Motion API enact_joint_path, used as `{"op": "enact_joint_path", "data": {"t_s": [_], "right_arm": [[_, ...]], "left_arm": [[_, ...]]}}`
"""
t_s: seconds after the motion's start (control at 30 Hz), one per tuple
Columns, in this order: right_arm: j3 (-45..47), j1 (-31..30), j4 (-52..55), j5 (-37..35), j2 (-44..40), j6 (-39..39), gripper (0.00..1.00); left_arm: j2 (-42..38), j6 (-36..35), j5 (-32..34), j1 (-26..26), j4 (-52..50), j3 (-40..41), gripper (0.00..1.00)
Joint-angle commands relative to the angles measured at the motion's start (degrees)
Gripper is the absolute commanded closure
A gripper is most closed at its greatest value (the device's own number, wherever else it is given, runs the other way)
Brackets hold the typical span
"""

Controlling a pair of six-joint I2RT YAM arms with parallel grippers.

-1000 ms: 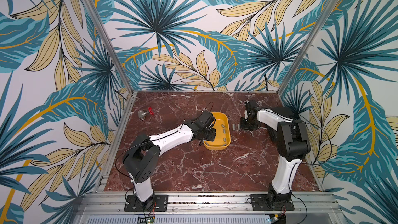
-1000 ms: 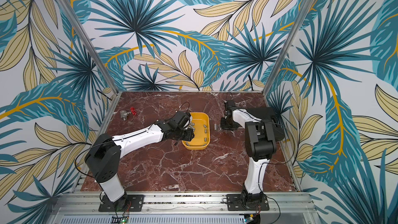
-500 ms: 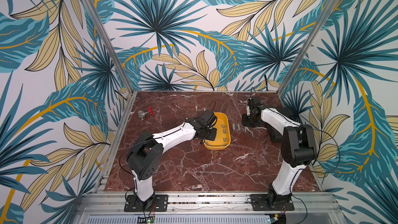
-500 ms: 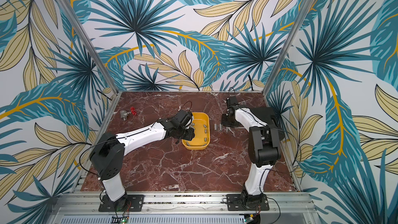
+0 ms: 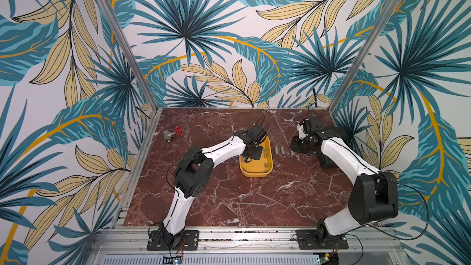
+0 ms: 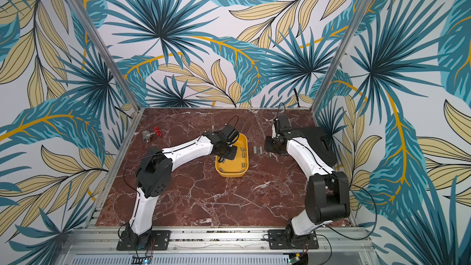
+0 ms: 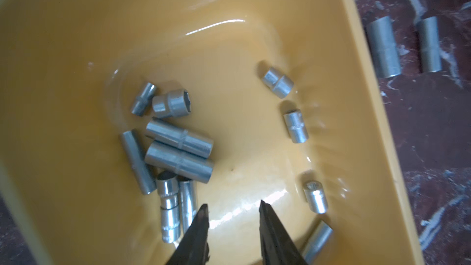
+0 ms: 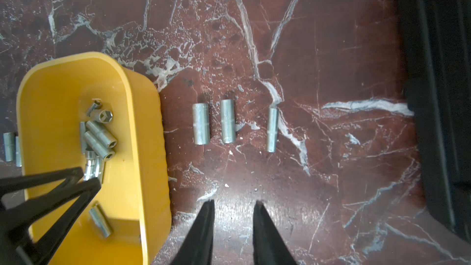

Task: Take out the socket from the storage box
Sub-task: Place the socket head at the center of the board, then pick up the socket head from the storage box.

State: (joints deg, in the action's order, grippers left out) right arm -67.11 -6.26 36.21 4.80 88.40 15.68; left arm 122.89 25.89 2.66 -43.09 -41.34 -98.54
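Over the yellow storage box (image 7: 76,34), we hold our left gripper (image 7: 233,207) low, its fingers (image 7: 195,235) narrowly parted and empty, poised beside the socket pile (image 7: 179,160), likely lining up one pick. Further right, three sockets (image 8: 227,121) lie in a row on the marble table (image 8: 331,47) outside the box, and our right gripper (image 8: 234,202) hovers near them, also slightly parted, empty.

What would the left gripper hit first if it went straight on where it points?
Most likely the bare floor of the storage box: the left gripper aims between the socket pile and a lone socket, though depth is unclear.
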Motion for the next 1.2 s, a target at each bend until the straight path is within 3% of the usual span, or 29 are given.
{"op": "enact_joint_path", "data": {"t_s": [0.0,0.77,1.17], "right_arm": [[2.5,-0.2,0.2,1.3,-2.0,0.9,0.72],[7.2,-0.2,-1.4,2.9,-2.6,1.2,0.72],[7.7,-0.2,-1.8,3.4,-2.0,1.5,0.72]], "left_arm": [[1.7,1.9,3.0,0.3,-3.4,-5.2,0.64],[7.0,7.0,3.4,3.6,-4.6,-9.2,0.60],[9.5,2.4,1.0,2.5,-3.6,-10.6,0.61]]}}
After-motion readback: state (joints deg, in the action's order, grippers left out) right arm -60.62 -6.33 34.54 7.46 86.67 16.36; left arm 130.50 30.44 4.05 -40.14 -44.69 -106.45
